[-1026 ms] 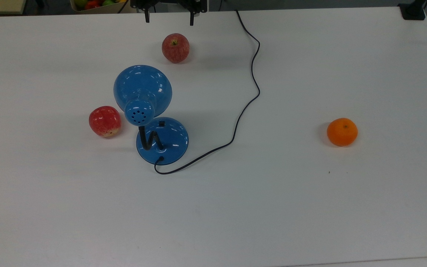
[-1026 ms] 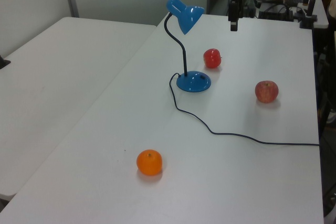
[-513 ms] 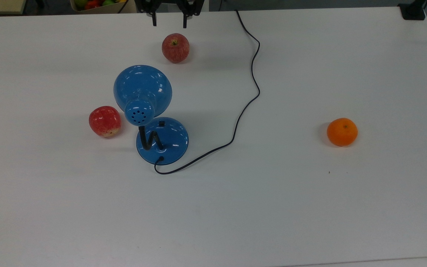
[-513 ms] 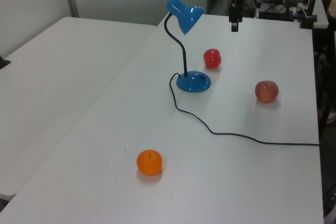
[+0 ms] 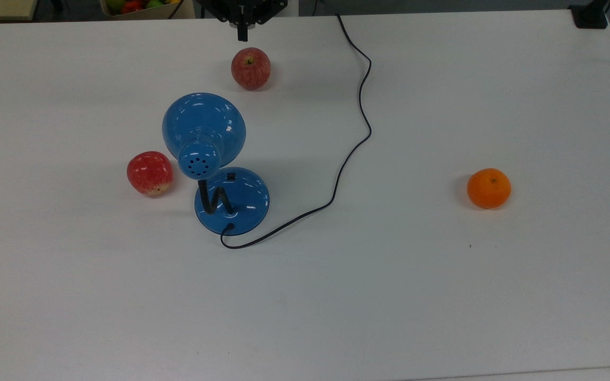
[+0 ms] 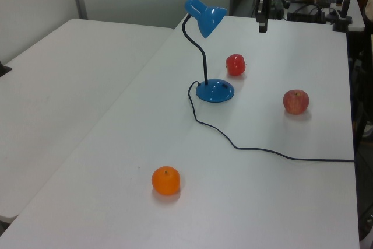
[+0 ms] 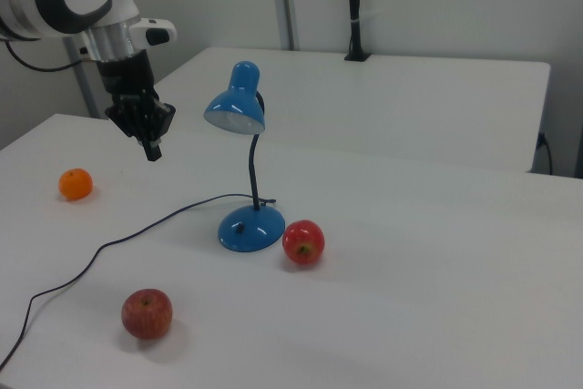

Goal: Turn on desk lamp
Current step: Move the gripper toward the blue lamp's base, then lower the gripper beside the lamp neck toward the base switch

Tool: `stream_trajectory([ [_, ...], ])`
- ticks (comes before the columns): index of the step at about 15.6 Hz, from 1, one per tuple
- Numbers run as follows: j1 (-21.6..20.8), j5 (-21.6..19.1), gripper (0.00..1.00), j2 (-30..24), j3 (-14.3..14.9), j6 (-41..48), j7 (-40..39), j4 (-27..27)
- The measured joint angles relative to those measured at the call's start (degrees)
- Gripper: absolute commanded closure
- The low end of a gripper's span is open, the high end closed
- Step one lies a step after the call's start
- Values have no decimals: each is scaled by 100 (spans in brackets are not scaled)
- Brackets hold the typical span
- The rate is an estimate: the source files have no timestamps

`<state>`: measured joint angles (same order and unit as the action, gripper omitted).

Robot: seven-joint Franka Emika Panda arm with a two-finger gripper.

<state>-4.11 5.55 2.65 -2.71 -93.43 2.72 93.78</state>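
Gripper (image 5: pixel 242 36) hangs in the air above the far edge of the table (image 5: pixel 442 291), fingers pressed together on nothing, well apart from the lamp (image 5: pixel 215 164).

In the top view the lamp stands left of the table's middle, its dome shade (image 5: pixel 204 124) toward the gripper and its round base (image 5: pixel 239 203) on the nearer side, the small black switch (image 5: pixel 231 177) on the base facing the shade. A pale red apple (image 5: pixel 251 68) lies between the fingertips and the shade. In the right view the gripper (image 7: pixel 153 149) hovers at the right view's left of the shade (image 7: pixel 235 111), at about its height. A brighter red apple (image 5: pixel 150 173) sits just beside the base; an orange (image 5: pixel 489 188) lies well apart.
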Motion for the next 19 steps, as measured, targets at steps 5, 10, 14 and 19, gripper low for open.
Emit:
stream_trajectory([
  [5,0,0,100,16,0,-198,0,377],
  [10,6,0,100,116,0,-1337,0,1223],
  [14,29,49,100,223,6,-2206,0,1758],
  [19,110,243,100,548,19,-3026,2,2001],
])
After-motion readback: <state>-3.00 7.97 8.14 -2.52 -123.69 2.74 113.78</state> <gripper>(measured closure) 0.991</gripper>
